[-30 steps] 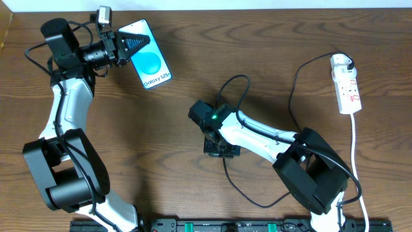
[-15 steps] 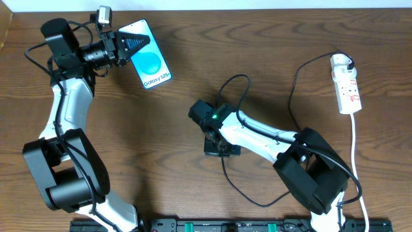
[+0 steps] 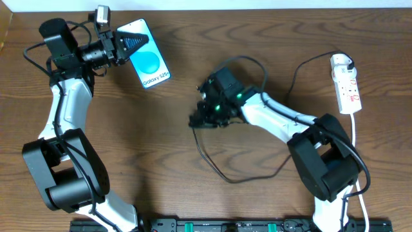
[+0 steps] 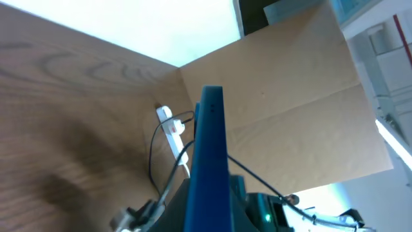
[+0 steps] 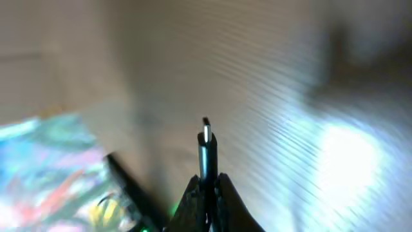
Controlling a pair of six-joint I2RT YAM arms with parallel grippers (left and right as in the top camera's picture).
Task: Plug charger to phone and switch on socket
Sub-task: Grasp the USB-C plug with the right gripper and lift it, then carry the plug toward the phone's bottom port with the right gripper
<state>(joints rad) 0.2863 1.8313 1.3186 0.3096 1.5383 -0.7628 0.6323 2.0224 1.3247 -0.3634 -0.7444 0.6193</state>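
**A:** Holding the phone (image 3: 151, 67) out at the far left, what is the left hand (image 3: 135, 44) after?

**B:** It is clenched on one end of the phone. The other end, by the "Galaxy S25" lettering, points freely towards the middle of the tabletop (image 3: 161, 148). My guess is that this leaves the port end open for the plug. From the left wrist the phone shows edge-on, running straight out from the hand, so the grip looks firm.

**A:** And the right hand (image 3: 201, 120)?

**B:** It sits near the middle, well apart from the phone, grasping the charger (image 3: 222, 175) just behind its plug tip (image 5: 206, 135). The tip sticks out straight past the fingers. I judge that is the point, since a short, stiff bit of lead can be aimed at a small port. The rest of the black lead lies in a slack loop on the near side.

**A:** Where does it end?

**B:** At the power strip (image 3: 346, 87) on the far right, where its white plug head (image 3: 341, 62) appears seated. Neither hand is near the red switches, so I reckon switching comes last.

**A:** The hard part?

**B:** Lining up tip and port.
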